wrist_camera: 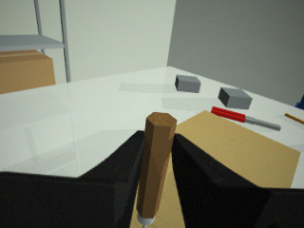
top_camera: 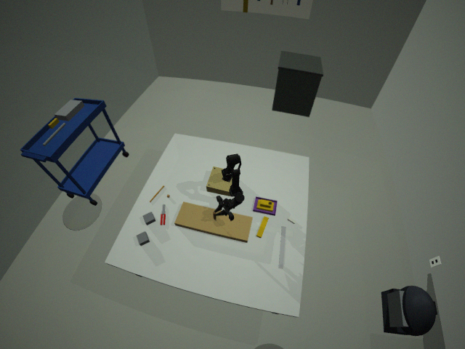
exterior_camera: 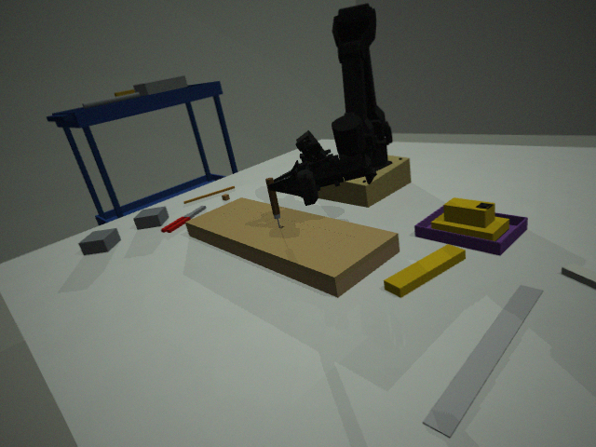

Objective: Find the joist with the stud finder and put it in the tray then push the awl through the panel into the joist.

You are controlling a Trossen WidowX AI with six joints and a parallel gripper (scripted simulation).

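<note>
top view high, exterior low, wrist close

Arm matte black all over, robot body in chunky linked segments. Thick blocky column [exterior_camera: 358,72], rounded top joint [top_camera: 233,159] [exterior_camera: 355,23], fat cylinder housing [exterior_camera: 347,134] behind gripper [top_camera: 215,215] [exterior_camera: 271,186] [wrist_camera: 158,152]. Small boxy block above gripper. Gripper black too, tapered fingers. Markings, screws too dark to tell.

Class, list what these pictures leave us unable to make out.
- Joist: hidden under the floor panel, every view.
- Awl's tip: too small in the exterior view; cut off by the wrist view's bottom edge.
- Tray's middle: covered by the stud finder, top and exterior.
</note>
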